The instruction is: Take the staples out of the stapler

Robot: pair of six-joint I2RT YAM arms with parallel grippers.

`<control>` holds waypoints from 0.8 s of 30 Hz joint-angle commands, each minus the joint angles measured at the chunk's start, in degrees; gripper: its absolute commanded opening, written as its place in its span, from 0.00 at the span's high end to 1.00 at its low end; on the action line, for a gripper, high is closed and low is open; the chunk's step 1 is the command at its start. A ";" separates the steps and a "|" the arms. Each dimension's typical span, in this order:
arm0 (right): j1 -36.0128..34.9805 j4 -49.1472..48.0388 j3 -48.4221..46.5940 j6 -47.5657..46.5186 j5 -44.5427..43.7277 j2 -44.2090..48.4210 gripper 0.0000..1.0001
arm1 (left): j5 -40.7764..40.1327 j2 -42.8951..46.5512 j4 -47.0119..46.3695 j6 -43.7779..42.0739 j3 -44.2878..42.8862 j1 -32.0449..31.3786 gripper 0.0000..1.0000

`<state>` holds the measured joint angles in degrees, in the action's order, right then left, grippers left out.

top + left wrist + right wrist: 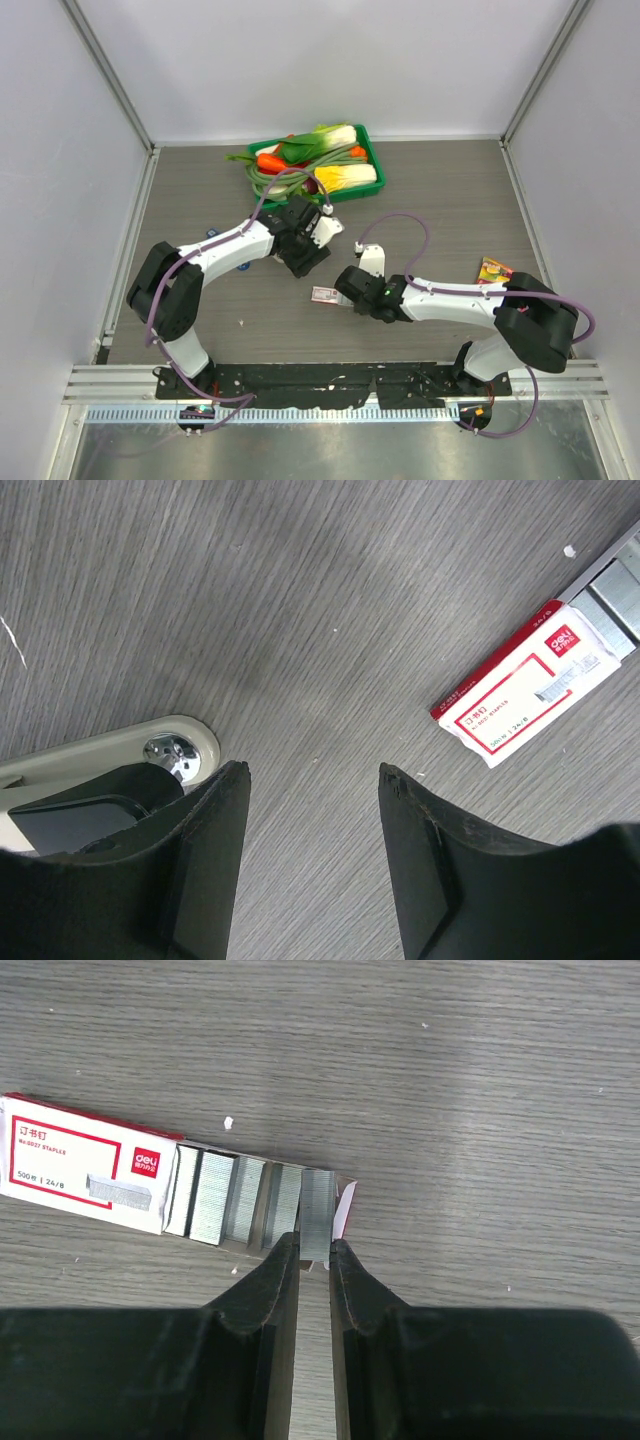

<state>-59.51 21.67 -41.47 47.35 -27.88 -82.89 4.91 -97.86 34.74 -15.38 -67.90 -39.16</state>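
right claw: the right gripper point(315, 1250) is clenched on a short strip of staples point(317, 1205); it pinches the strip's near end between both fingertips
strip of staples: out of the stapler; it sits at the open end of the staple box drawer point(262, 1222), parallel to the other silvery strips lying there; whether it rests on the drawer floor or hangs just above it, i cannot tell
staple box: the red-and-white staple box point(85, 1165) lies flat on the table point(450, 200), around the middle and somewhat toward the near edge; its drawer is slid out toward the right gripper
left claw: the left gripper point(312, 780) is released; its jaws stand apart over bare wood with nothing between them
stapler: the beige stapler point(120, 745) lies just beside the left gripper, outside one finger, its rounded end with a shiny rivet showing; the finger hides most of it
done: judging by the strip's place, at least one strip is pulled free and brought to the box
left: let go of the strip in the drawer; check the stapler's channel for more staples, which no view shows; whether it is empty i cannot tell
risk: the thin strip may snap or tip off the drawer edge on release
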 commanded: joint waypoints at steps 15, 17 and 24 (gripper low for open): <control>0.00 6.63 -6.95 -6.74 -3.06 2.11 0.85 | 3.00 -0.93 -3.36 1.05 0.40 -1.62 0.43; 0.09 8.46 -8.09 -7.71 -2.88 2.73 0.85 | 3.00 -0.84 -3.36 1.05 0.40 -1.62 0.43; 0.97 11.46 -9.24 -11.49 2.73 2.21 0.87 | 3.18 -0.40 -4.15 1.23 1.36 -1.62 0.43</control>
<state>-59.05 30.48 -48.93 39.03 -27.97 -81.56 7.14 -99.33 32.77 -14.92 -67.40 -40.56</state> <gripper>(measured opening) 0.205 0.573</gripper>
